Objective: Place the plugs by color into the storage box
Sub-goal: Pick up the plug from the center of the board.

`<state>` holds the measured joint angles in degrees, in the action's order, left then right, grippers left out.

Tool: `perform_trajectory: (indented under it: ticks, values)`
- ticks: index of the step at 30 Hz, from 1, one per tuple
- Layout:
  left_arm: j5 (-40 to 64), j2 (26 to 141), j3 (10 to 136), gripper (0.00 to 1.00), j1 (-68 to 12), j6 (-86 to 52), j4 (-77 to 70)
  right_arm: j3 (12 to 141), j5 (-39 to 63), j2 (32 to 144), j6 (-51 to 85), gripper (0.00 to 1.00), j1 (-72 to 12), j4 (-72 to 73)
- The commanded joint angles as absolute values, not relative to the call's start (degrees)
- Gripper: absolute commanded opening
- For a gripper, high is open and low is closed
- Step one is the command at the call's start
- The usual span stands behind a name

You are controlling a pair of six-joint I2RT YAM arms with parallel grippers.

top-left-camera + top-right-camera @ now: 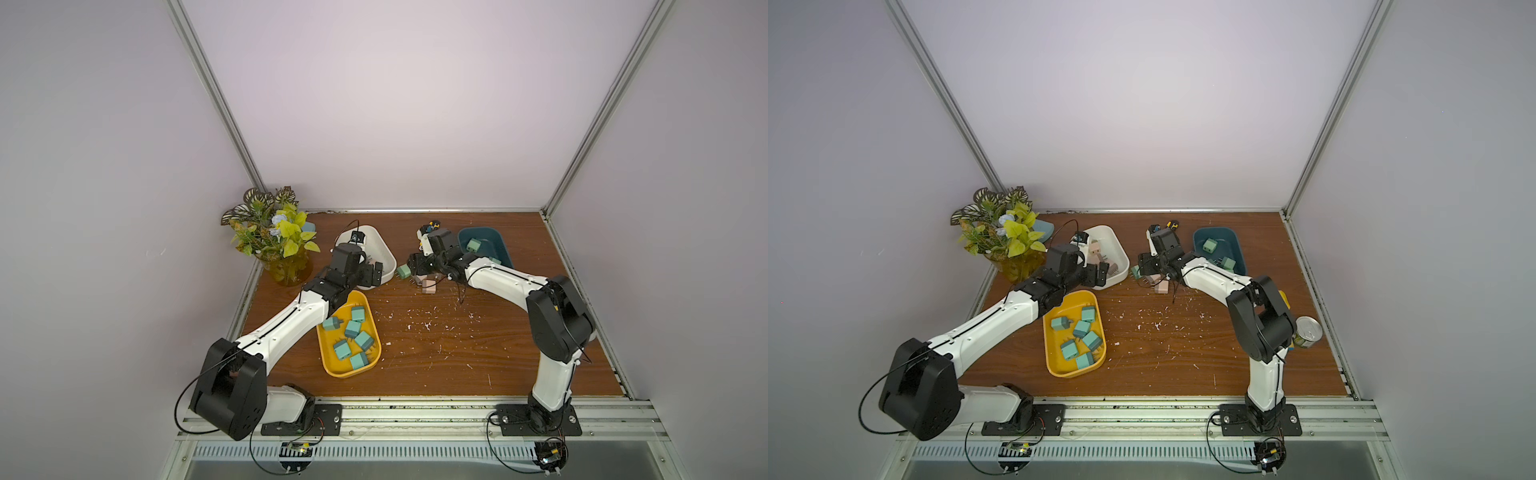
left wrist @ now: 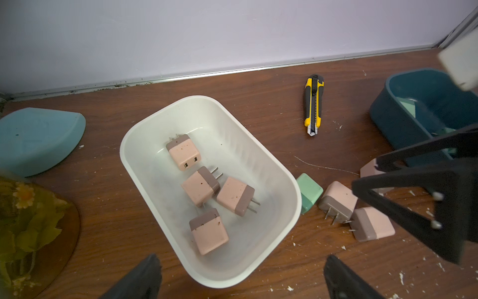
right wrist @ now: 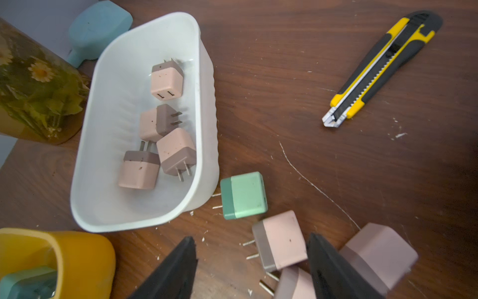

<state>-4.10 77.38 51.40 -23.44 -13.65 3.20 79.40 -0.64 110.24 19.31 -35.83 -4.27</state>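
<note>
Three pink plugs (image 3: 282, 240) and a mint plug (image 3: 243, 195) lie by the white box (image 3: 207, 103), around the tabletop's (image 3: 284, 77) middle. Both right gripper (image 3: 252, 236) and left gripper (image 2: 241, 256) gape empty. Likely light, stiff, slick: pinch flat sides.

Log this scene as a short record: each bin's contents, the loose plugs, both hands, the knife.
white bin: four pink plugs
yellow bin: six teal plugs
dark blue bin: two mint green plugs
table: one loose mint green plug beside the white bin; three loose pink plugs near it
left hand: open, empty, over the white bin
right hand: open, empty, above the loose plugs
utility knife: on the table between the white and dark blue bins
</note>
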Motion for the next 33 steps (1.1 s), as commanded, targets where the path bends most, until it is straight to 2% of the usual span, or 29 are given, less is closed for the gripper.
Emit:
perform_trajectory:
  ticks: [1,11,21,26,33]
  values:
    - [0.1,78.5,52.8,0.99,-20.9,-16.0,2.2,83.9,1.4,112.8,17.5,0.73,-36.2,-7.7]
    - [13.5,83.6,54.4,0.99,-16.0,-17.8,1.7,97.4,3.8,125.0,14.1,0.73,-36.3,-12.3]
    - [14.4,83.8,54.5,0.99,-15.8,-17.6,1.8,96.5,7.3,126.9,11.4,0.71,-36.4,-11.2]
    - [15.1,84.0,54.5,0.99,-15.8,-17.8,1.7,97.3,6.7,128.2,11.2,0.65,-36.6,-11.9]
    - [15.4,83.7,54.6,1.00,-15.8,-17.4,1.8,97.8,4.1,128.9,10.1,0.65,-36.9,-13.4]
